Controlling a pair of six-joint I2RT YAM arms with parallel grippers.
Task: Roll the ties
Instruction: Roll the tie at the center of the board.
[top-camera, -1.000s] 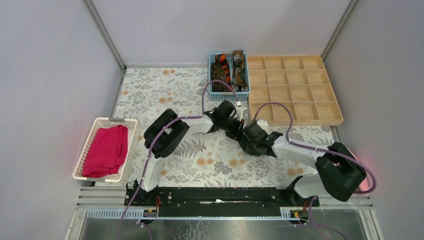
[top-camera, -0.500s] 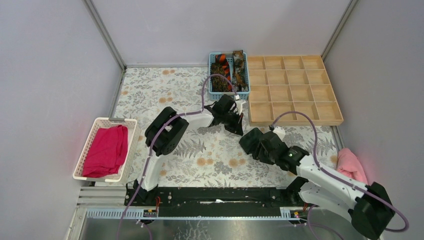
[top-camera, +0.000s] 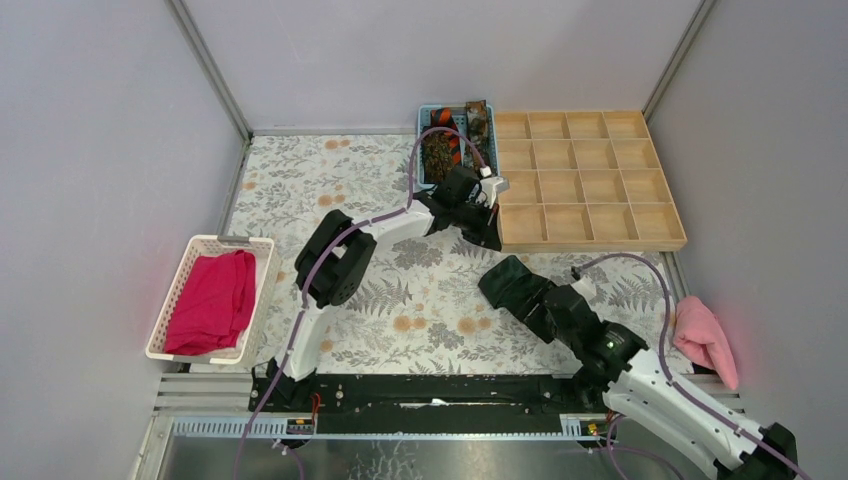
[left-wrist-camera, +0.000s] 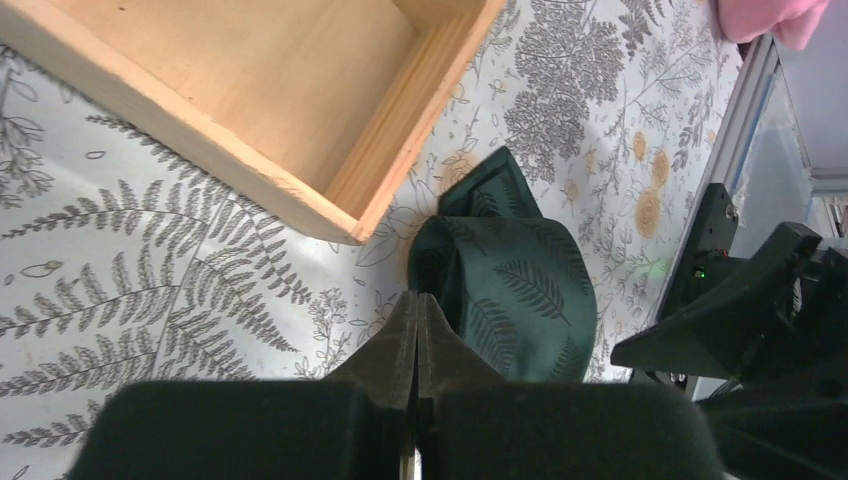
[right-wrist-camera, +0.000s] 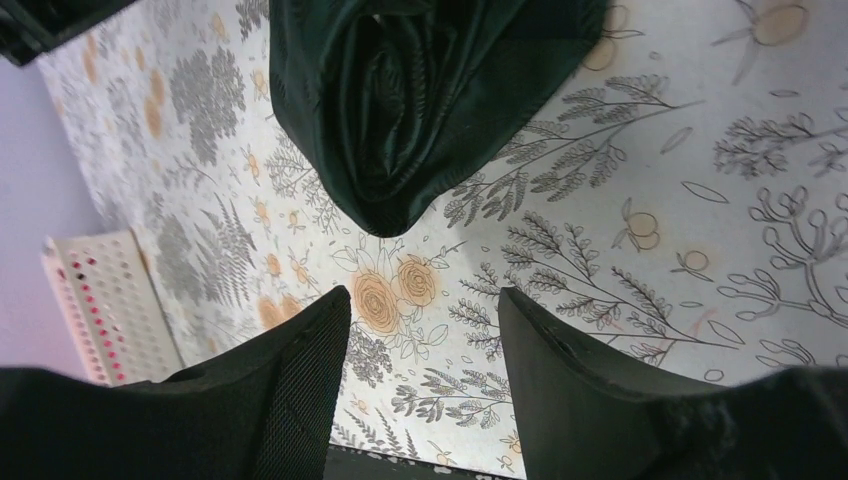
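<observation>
Lying on the flowered desk (top-camera: 330, 180), the dark green tie (top-camera: 505, 278) sits in a loose roll between the two arms, a little way off the near left corner of the wooden tray (top-camera: 590, 244). In the left wrist view one pointed end pokes out from under the roll toward that corner.

The left fingers (left-wrist-camera: 417, 345) are pressed flat together with nothing between them. They hang over the desk beside the tray corner, and the roll lies just past their tips, clear of them. The right fingers (right-wrist-camera: 310, 360) are spread wide and hold nothing. In the right wrist view the roll lies ahead of them, apart from both tips, its folds turned toward the camera. From above, the right arm reaches in from the near right side with its fingers close by the roll.

The other ties (top-camera: 438, 155), mottled brown and one striped orange and black, lie in the blue basket (top-camera: 421, 140) at the far edge, partly hidden by the left arm. A white basket (top-camera: 228, 240) on the left holds a magenta cloth (top-camera: 212, 300). A pale pink cloth (top-camera: 703, 338) lies at the right edge.
</observation>
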